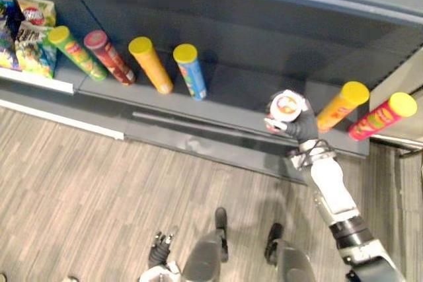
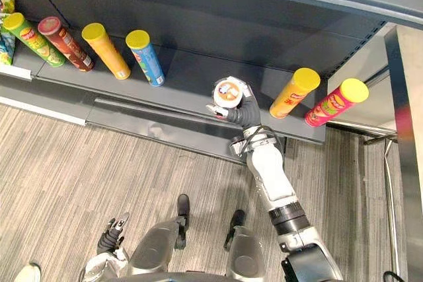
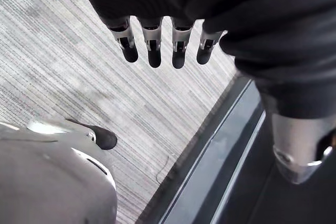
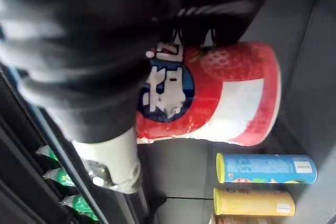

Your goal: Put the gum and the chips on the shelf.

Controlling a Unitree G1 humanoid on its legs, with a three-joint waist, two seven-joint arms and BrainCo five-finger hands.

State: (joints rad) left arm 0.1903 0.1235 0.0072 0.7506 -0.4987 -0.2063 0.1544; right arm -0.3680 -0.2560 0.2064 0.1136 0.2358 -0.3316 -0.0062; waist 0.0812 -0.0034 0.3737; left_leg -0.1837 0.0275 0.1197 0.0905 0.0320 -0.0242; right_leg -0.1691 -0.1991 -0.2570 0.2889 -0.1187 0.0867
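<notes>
**Gum tub gripped at the shelf gap**

Grips the gum tub [image 2: 228,92] in the right robot hand [image 2: 248,113], fingers curled round its side, above the grey shelf [image 1: 244,87] just inside the front edge. Cannot tell about contact between tub and shelf deck.

Bare shelf on both sides of that hand. To its left, a wide stretch before the blue chip can [image 1: 190,70]. To its right, a narrower one before the orange chip can [image 1: 342,105], with a pink chip can [image 1: 382,115] beyond. Farther left, past the blue one: a yellow chip can [image 1: 151,64], a red-brown chip can [image 1: 109,57] and a green chip can [image 1: 77,53]. All tall cylinders with round lids, spaced apart.

From the head: the tub's round white top. From the right wrist: its glossy red-and-white wall with a printed strawberry, and the blue and yellow cans past it.

Hangs the left robot hand [image 1: 160,249] low, well apart from the shelf, fingers [image 3: 152,45] straight and holding nothing above the streaked wood-look floor [image 1: 79,176].
</notes>
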